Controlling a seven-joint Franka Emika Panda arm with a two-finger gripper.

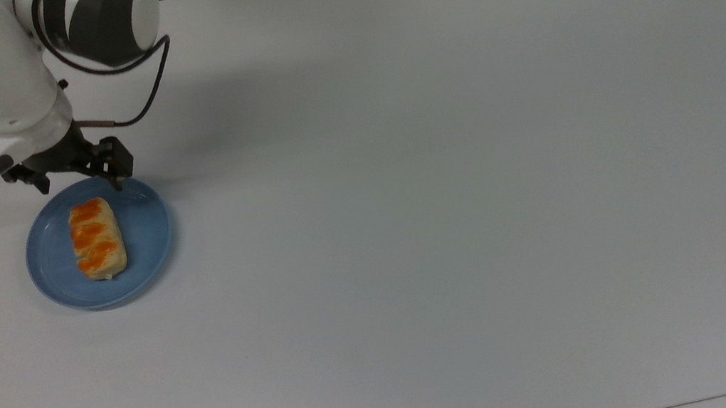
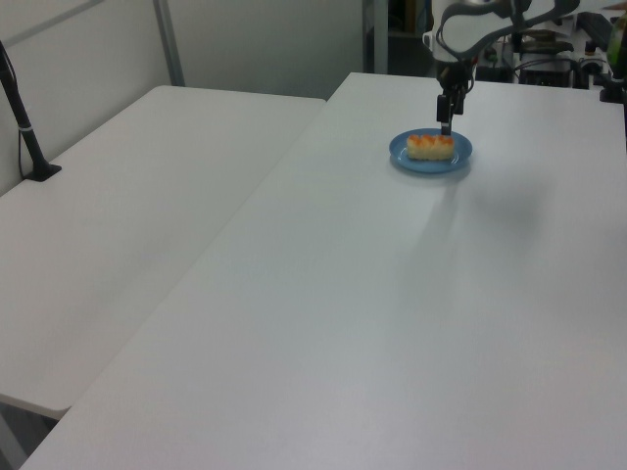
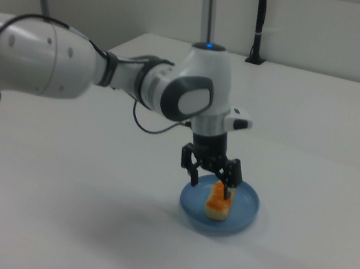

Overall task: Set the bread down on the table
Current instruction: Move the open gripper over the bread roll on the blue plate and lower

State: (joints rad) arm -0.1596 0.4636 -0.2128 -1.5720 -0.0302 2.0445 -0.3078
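Pale-tan oblong bread (image 1: 97, 238), three glossy orange patches

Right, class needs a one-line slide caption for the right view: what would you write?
Robot arm's open gripper poised over the bread lying on a blue plate on the white table.

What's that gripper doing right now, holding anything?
Gripper: open, holding nothing, above the blue plate's edge, near the bread.
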